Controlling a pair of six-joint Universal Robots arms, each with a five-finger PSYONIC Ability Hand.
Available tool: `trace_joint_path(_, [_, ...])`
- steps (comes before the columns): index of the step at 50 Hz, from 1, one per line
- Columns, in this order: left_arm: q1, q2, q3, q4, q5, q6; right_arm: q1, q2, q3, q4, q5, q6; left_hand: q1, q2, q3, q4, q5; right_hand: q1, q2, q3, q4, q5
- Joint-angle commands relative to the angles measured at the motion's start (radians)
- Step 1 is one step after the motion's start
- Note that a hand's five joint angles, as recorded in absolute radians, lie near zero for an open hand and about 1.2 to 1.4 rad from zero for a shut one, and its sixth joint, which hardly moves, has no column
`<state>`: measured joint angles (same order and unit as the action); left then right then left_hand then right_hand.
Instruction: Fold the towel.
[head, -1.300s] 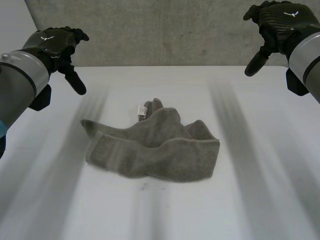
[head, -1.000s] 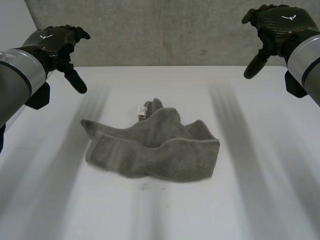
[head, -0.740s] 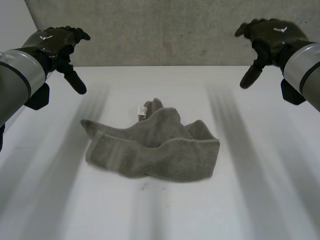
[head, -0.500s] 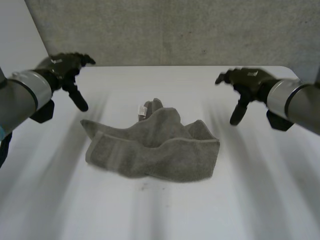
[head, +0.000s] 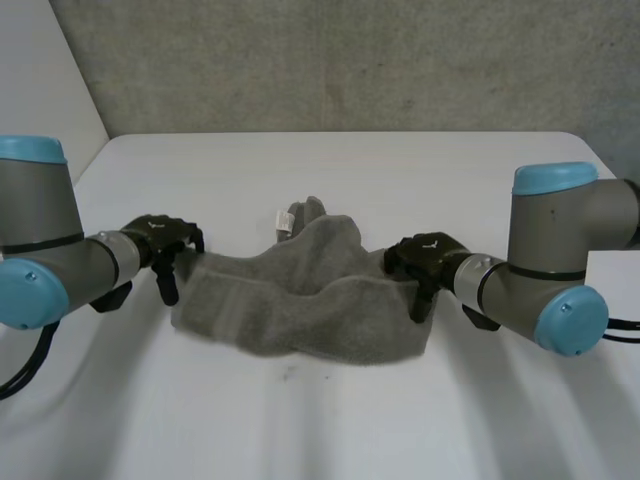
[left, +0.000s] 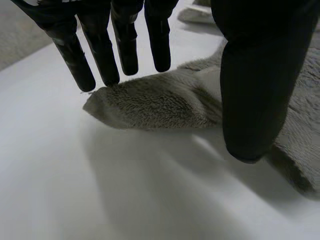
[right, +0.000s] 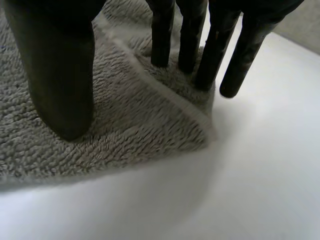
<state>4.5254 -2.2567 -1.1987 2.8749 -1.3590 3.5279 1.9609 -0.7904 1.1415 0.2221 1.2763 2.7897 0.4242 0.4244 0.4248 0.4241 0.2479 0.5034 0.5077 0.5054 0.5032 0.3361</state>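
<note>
— How is the left hand (head: 162, 235) held?
— It is spread open. In the left wrist view its fingers (left: 102, 55) are kept straight, with their tips just above one corner of the towel (left: 160, 102). The thumb is set apart over the cloth beside them, and nothing is gripped.
— And the right hand (head: 420, 258)?
— It is likewise released. In the right wrist view straight fingers (right: 190, 35) are lowered toward the towel close to its corner, and the thumb is poised over the pile further in. Whether the cloth is actually touched cannot be told.
— Where is the towel found?
— It is seen lying rumpled in the middle of the white tabletop (head: 330, 420), between the two hands. The left hand is placed at one end and the right hand at the other. A small white label (head: 283, 221) is shown at its far edge, and a grey wall (head: 330, 60) is seen behind the tabletop.
</note>
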Motion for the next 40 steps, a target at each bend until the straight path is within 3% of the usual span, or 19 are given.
trace_joint_path(1, [-0.006,0.014,-0.035,-0.011,0.005,-0.004,0.01,0.013,-0.003,0.003,0.002,-0.001,0.098,0.097,0.097,0.098,0.099,0.075,0.07,0.073,0.075,0.067])
trace_joint_path(19, [-0.025,0.12,-0.104,-0.009,0.008,-0.007,0.01,-0.018,0.038,0.006,-0.005,-0.01,0.083,0.083,0.082,0.083,0.085,0.113,0.109,0.111,0.113,0.106])
trace_joint_path(29, [-0.045,0.172,-0.17,-0.008,0.104,-0.018,0.01,-0.018,0.055,0.006,-0.003,-0.012,0.089,0.089,0.088,0.089,0.091,0.122,0.118,0.12,0.122,0.115])
trace_joint_path(36, [-0.098,0.189,-0.196,-0.005,0.103,-0.017,0.01,-0.021,0.063,0.005,-0.002,-0.012,0.089,0.089,0.088,0.089,0.091,0.26,0.255,0.258,0.26,0.252])
trace_joint_path(40, [-0.106,0.166,-0.197,0.001,0.103,-0.014,0.01,-0.033,0.063,0.005,-0.008,-0.012,0.095,0.094,0.094,0.095,0.096,0.473,0.469,0.471,0.473,0.466])
